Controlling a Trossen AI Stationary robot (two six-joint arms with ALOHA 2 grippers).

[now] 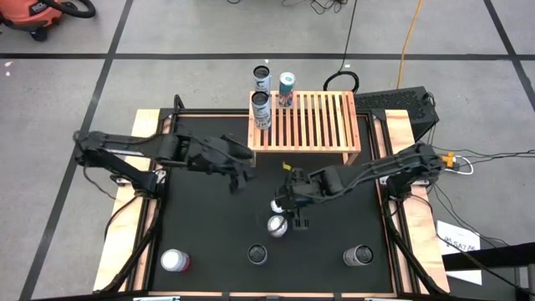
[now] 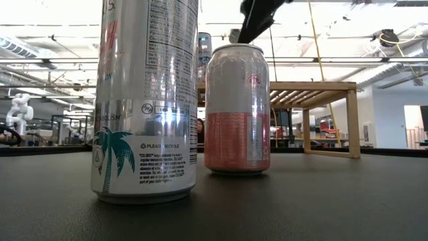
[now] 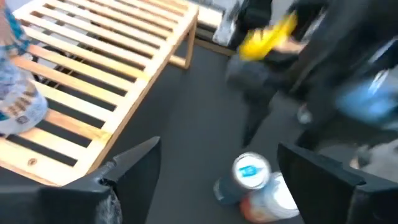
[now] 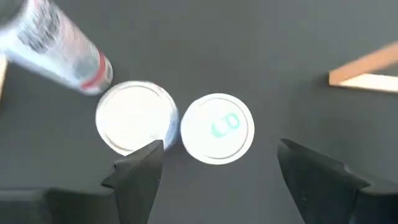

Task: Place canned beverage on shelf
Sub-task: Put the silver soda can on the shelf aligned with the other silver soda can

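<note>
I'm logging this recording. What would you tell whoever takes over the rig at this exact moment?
Left hand: open, empty, near the shelf's front-left corner.
Right hand: open, over the teal-tab can at mid-table, beside the plain-top can; nothing gripped.
Done: shelf cans stand at the left rear corner; whether the rearmost rests on the slats is unclear.
Left: two mid-table cans, plus front-edge cans.

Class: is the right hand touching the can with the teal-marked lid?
Apart. The right wrist view shows the open right hand above the can, fingers clear of it.
</note>
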